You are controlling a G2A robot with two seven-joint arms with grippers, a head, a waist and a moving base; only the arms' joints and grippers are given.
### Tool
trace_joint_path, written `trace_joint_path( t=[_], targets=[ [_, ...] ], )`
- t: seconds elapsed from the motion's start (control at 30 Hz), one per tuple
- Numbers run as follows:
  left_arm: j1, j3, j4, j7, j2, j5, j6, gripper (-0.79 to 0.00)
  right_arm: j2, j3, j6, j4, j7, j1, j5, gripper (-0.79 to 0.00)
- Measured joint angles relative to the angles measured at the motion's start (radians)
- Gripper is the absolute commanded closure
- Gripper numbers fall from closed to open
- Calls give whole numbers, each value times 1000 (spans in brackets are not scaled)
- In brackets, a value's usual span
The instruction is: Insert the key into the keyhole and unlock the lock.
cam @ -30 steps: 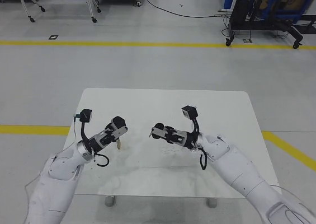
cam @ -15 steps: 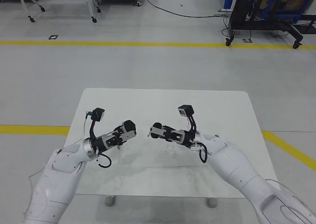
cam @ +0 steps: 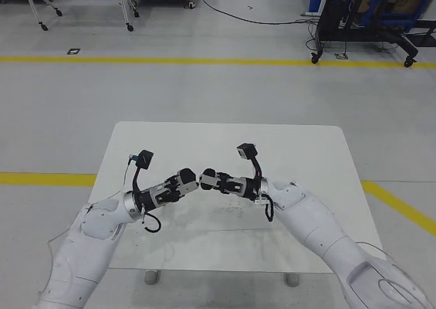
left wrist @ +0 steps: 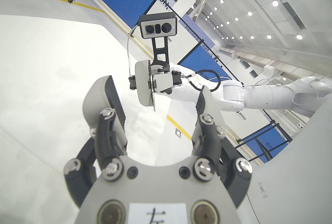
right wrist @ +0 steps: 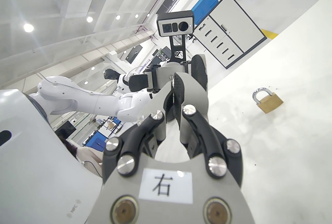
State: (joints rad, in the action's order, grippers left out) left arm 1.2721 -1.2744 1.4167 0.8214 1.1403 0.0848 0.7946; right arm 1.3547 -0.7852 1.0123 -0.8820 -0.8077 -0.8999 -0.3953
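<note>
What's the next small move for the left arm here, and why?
Probably ease the left gripper forward so its open jaws straddle the key sticking out of the shut right gripper, then close. The padlock lies loose on the table, held by neither arm, so a handover looks intended.

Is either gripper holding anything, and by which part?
Right gripper pinches the key by one end; the other sticks out. Left gripper is open, empty.

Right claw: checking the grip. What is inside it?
The right claw, shut, pinches a thin metal key; its tip sticks out, the rest is covered by the claw.
</note>
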Motion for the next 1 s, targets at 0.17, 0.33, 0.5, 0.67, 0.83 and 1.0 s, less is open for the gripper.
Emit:
trace_joint_path(
  t=[0.17, 0.33, 0.5, 0.67, 0.83, 1.0],
  targets=[
    [-10, 14, -6, -2, -2, -15, -15, -363, 12, -11, 0, 10, 0, 0, 12, 0],
    [-16, 24, -10, -15, -4, -31, -26, -314, 19, -22, 0, 16, 0, 1, 20, 0],
    [-19, 32, -9, -22, -6, -41, -29, -256, 23, -33, 0, 18, 0, -2, 25, 0],
    [-21, 38, -10, -25, -9, -45, -29, -9, 25, -42, 0, 20, 0, -4, 30, 0],
    [-22, 41, -11, -33, -12, -50, -35, 0, 28, -47, 0, 21, 0, -6, 36, 0],
    [-22, 41, -8, -45, -15, -69, -38, 0, 28, -55, 0, 20, 0, -9, 39, 0]
  ],
)
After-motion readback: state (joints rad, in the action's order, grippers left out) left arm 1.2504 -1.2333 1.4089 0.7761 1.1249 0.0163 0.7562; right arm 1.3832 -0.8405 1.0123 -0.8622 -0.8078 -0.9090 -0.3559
